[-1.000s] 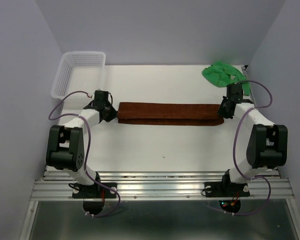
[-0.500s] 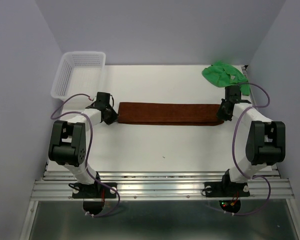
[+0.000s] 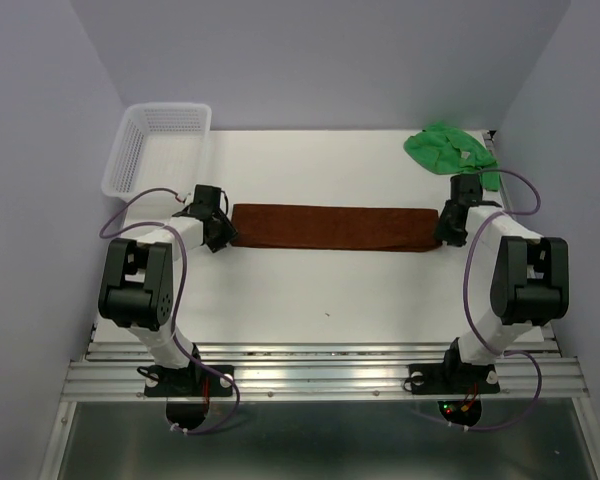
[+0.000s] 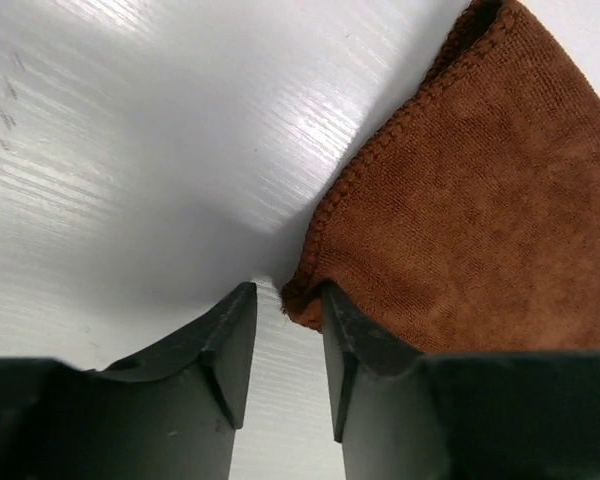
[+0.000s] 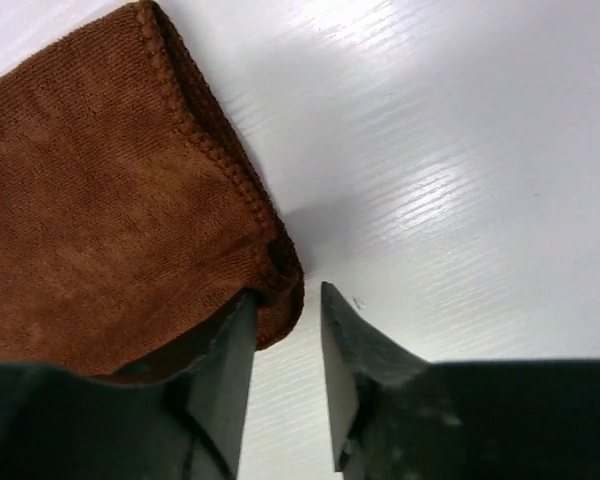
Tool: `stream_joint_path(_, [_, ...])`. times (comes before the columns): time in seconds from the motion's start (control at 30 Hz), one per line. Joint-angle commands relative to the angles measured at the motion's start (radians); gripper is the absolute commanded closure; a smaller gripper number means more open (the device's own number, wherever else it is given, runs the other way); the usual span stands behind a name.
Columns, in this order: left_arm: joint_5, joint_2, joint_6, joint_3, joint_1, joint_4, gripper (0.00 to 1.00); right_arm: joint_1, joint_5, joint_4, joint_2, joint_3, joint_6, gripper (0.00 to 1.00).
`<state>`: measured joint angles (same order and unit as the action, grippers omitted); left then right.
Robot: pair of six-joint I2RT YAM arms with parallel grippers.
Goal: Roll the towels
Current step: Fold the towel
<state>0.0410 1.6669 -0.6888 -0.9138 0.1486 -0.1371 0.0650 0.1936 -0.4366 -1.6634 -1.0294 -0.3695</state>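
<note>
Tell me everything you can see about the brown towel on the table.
The rust-brown towel is a soft, nappy cloth with a stitched hem, folded into a long narrow strip. It lies flat across the middle of the white table, running left to right. The left gripper and right gripper sit at its two ends, jaws open around nothing, one finger of each against a corner.

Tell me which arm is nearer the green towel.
Right. The right arm reaches the brown towel's right end, just short of the green towel; the left arm is at the opposite end.
</note>
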Motion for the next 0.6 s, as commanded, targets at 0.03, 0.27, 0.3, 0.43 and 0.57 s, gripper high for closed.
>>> stream_joint_path(0.03, [0.049,-0.038,0.015,0.004,-0.003,-0.042,0.5,0.007,0.035,0.033,0.016,0.018,-0.009,0.55])
stream_joint_path(0.27, [0.071,-0.114,0.008,-0.028,0.002,-0.111,0.42,0.007,0.061,-0.013,0.096,0.015,-0.031,0.35])
stream_joint_path(0.3, [0.077,-0.142,0.003,-0.033,0.003,-0.134,0.38,0.007,0.072,-0.022,0.108,0.011,-0.029,0.34])
stream_joint_path(0.43, [0.094,-0.228,-0.008,-0.06,0.011,-0.191,0.02,0.007,0.029,-0.053,0.194,-0.015,0.015,0.0])
stream_joint_path(0.57, [0.099,-0.3,-0.015,-0.086,0.031,-0.217,0.01,0.007,-0.146,-0.045,0.261,-0.037,0.078,0.0])
